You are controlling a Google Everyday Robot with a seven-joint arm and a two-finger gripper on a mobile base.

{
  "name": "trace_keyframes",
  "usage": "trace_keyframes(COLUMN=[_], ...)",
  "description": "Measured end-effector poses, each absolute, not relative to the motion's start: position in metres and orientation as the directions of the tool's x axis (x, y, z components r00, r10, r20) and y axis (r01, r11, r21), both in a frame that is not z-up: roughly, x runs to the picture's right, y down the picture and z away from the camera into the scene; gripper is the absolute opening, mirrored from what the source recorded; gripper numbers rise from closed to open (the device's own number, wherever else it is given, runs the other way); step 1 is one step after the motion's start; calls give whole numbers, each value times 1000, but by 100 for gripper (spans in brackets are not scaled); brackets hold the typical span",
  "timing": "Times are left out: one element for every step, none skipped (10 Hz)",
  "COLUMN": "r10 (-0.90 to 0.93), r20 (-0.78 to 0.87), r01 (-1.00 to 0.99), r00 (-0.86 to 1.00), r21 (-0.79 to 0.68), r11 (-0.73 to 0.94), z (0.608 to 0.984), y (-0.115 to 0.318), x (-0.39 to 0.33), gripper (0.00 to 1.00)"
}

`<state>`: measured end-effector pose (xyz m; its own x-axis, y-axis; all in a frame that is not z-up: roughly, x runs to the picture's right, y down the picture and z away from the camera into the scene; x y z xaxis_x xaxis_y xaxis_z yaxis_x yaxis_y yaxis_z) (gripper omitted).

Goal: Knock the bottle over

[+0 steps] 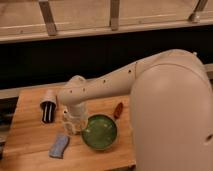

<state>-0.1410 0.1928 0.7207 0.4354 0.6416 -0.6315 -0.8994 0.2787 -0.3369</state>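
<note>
My gripper (73,125) hangs down from the white arm's wrist (75,95) above the wooden table (30,135), just left of the green bowl (100,132). It sits over the spot where the small white bottle stood. The bottle merges with the pale gripper there, so I cannot make it out or tell whether it is upright or tipped. The arm's large white shell fills the right side of the view.
A dark ribbed cylinder with a white end (48,107) lies at the back left of the table. A blue-grey sponge (60,146) lies at the front left. A small red-brown object (118,110) lies behind the bowl. A dark wall and railing run behind the table.
</note>
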Motion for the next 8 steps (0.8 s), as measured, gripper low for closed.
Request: trace_keyframes(r10=[639,639,636,640,656,685,714,744], r20=[-615,-600,-581,-554,-521,-495,-484,-477], r01=[-886,-874,-858,-842,-832,-837,-854,-874], r00=[461,481,508,533,547,534,506,468], r21=[-361,-381,-403,-422,-429,-422,-399,-372], r11=[291,301,318,336,352,348,335,312], z=[720,719,717,714,711,710,714,718], y=[189,185,180,173,165,157,148,138], x=[-158,-172,-190,-208,-219,-226,-224,-218], gripper=[0,0,0,0,0,0,0,0])
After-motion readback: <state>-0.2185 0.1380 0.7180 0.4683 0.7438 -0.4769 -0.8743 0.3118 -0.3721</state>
